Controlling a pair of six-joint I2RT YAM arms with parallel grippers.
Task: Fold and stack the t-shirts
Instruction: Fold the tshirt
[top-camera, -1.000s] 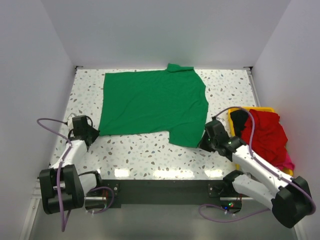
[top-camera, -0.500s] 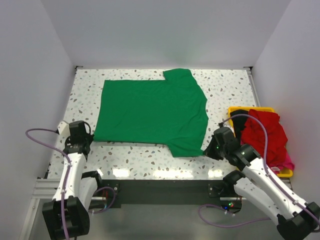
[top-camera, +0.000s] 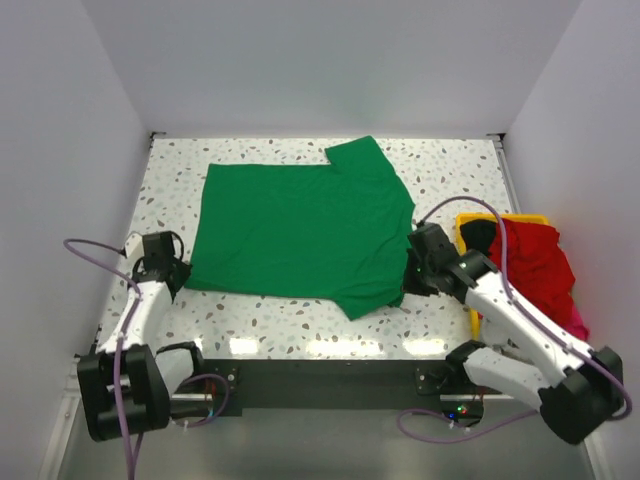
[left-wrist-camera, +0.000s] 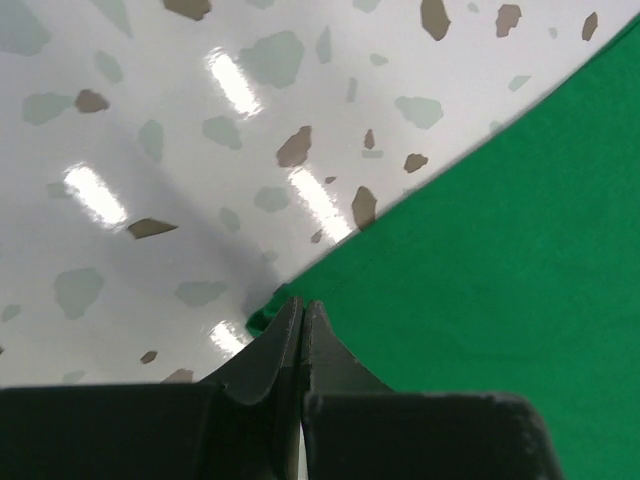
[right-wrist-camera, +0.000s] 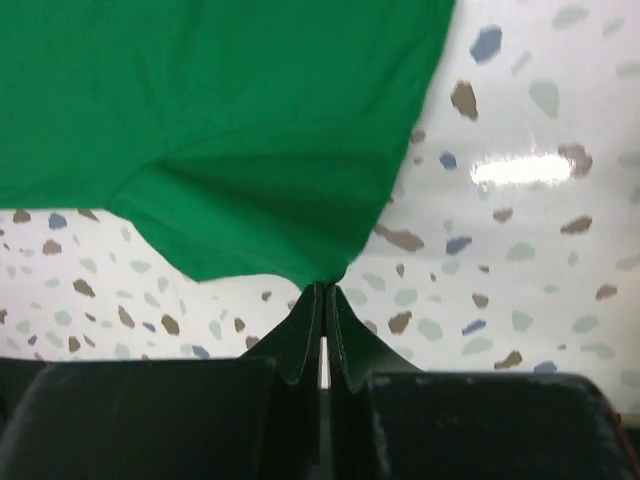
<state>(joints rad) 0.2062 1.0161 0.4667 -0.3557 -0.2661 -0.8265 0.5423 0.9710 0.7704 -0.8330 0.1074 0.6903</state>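
Where the table (top-camera: 300, 318) meets the arms, left gripper (top-camera: 172, 272) and right gripper (top-camera: 408, 282) each pinch shut on a near corner of the green t-shirt (top-camera: 300, 220), which lies flat mid-table. Likely the first fold is starting: lift the right corner, carrying it away.

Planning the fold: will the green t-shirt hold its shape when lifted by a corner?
Probably not: the green t-shirt bunches softly at the right gripper, so likely droops. Looks thin, light; may slide on the glossy table.
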